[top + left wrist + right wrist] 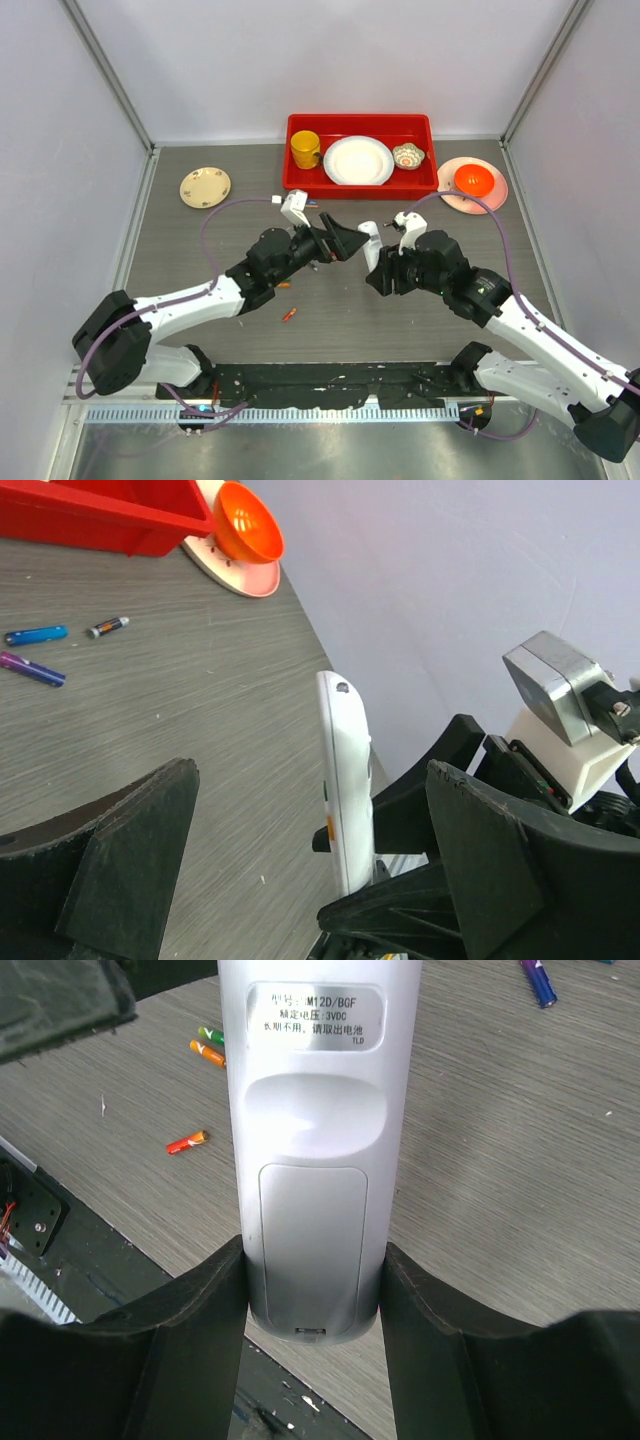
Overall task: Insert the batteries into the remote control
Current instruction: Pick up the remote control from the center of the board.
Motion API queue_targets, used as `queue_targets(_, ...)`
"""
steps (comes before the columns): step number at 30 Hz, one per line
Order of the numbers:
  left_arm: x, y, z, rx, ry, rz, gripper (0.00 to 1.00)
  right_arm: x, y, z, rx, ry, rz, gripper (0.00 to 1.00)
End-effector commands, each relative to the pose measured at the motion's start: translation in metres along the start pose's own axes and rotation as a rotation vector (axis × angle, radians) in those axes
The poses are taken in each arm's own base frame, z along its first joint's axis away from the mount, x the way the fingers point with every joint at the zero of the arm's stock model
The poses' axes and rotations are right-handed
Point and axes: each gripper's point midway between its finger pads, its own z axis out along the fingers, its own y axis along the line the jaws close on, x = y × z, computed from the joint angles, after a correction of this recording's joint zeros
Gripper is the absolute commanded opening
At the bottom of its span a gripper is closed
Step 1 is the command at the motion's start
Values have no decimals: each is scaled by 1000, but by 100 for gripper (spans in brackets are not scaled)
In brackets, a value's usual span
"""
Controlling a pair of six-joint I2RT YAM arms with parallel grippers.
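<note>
My right gripper [312, 1255] is shut on the lower end of the white remote control [305, 1110] and holds it above the table, back side to the camera, battery cover closed. In the top view the remote [367, 233] sits between the two grippers. My left gripper [310, 810] is open, its fingers wide on either side of the remote [342, 770], seen edge-on, without touching it. Batteries lie loose on the table: a red-orange one [186, 1142], a green one [210, 1035], a purple one [537, 980] and a blue one [35, 635].
A red tray [360, 122] at the back holds a yellow mug [305, 150], a white plate [358, 160] and a small bowl [408, 155]. An orange bowl [473, 180] sits on a pink plate to its right. A beige plate [205, 187] lies back left.
</note>
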Motion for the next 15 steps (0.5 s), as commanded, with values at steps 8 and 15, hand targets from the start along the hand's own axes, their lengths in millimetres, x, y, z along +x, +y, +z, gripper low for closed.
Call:
queue_targets(8, 8, -40, 26, 167, 21, -15, 78, -20, 14, -1, -33, -36, -31, 7)
queue_targets(15, 17, -35, 32, 147, 49, -11, 71, -20, 14, 1, -25, -29, -42, 7)
